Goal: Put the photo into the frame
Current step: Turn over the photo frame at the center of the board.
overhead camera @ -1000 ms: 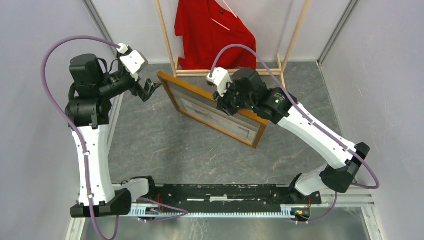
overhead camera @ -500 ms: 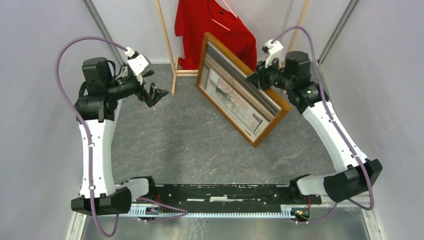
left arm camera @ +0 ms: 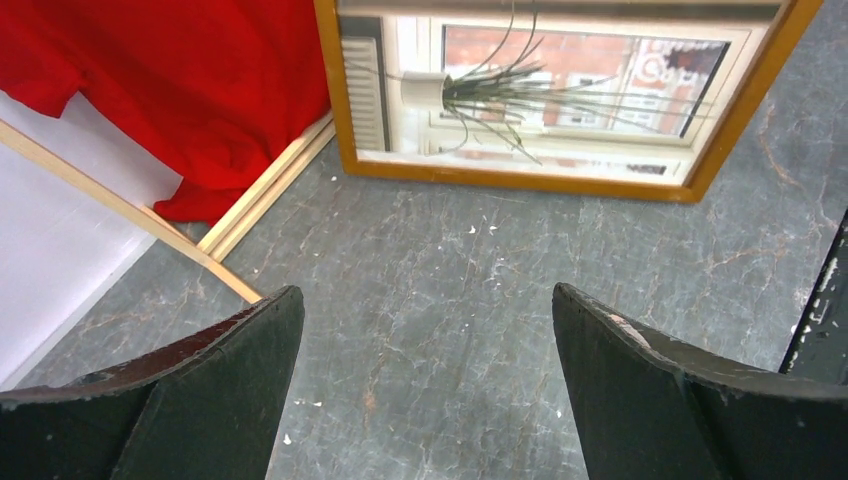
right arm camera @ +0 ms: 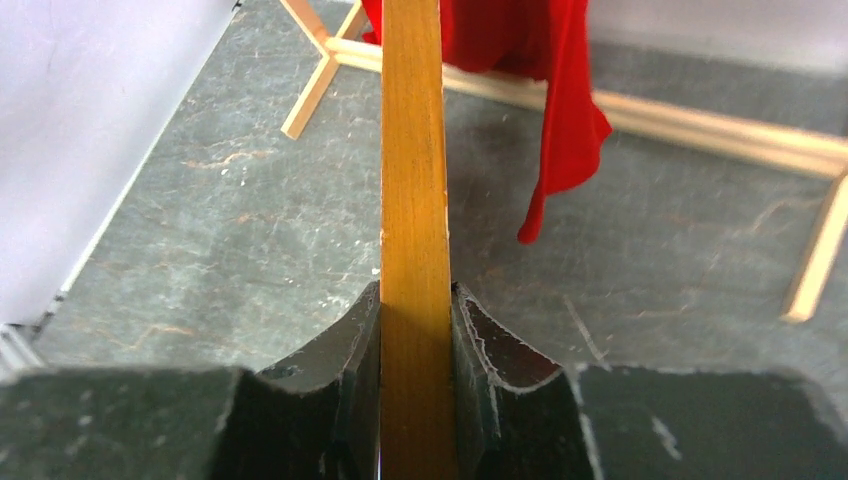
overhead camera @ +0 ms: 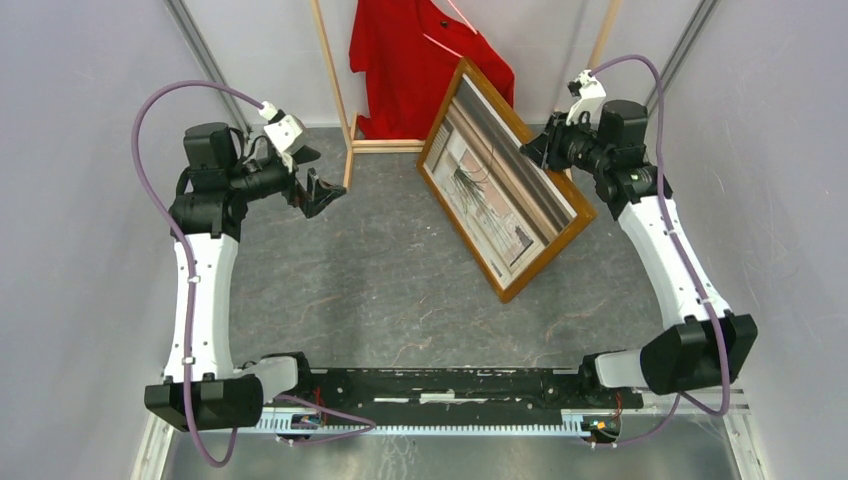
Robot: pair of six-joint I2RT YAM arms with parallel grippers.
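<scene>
The striped photo of a potted plant appears already seated in the thin orange-brown wooden frame, held tilted at upper centre-right over the grey tabletop, its rim clenched by the right fingers, while the left fingers are spread and empty, so likely only setting it down remains.

Grey veined tabletop, pale wooden rack base at its far edge.

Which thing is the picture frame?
Find the grey table, then the red shirt at its far edge. Just right of the shirt, the right gripper holds the frame: orange-brown wood around a plant picture, darker than the pale rack.
</scene>
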